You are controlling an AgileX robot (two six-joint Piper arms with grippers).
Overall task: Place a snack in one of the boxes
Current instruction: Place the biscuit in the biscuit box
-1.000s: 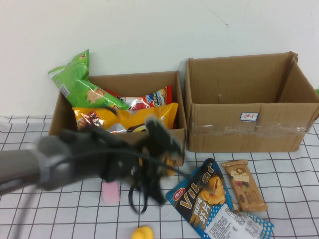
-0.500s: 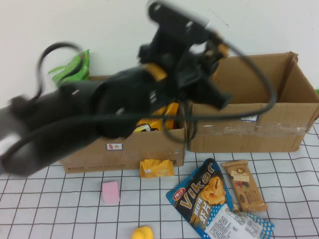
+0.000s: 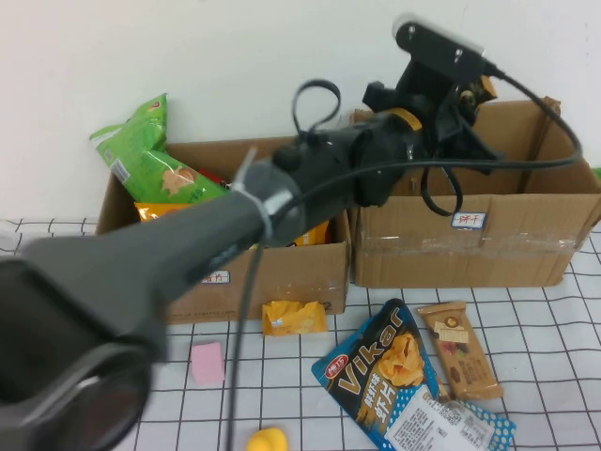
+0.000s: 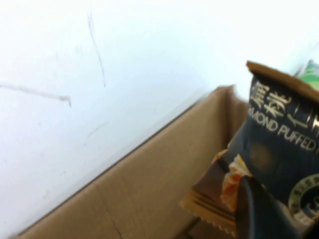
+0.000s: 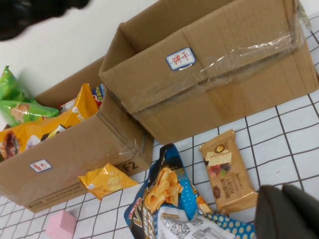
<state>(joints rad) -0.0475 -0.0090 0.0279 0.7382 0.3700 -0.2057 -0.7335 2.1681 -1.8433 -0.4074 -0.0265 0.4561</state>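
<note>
High view: left claw now swung rightward over the taped box. Left wrist view: clamped on the snack, held above the box's open inside. Right wrist view: right claw high over table; fingers' state untellable.

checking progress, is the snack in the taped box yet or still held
Held: left gripper grips the snack over the taped box. Right gripper sits high above the table.

Bright, even light fills the scene, leaving only soft shadows under the packets. Glare streaks the clear tape band on the taped box. The left arm looms blurred close to the lens, and the snack shows soft.
</note>
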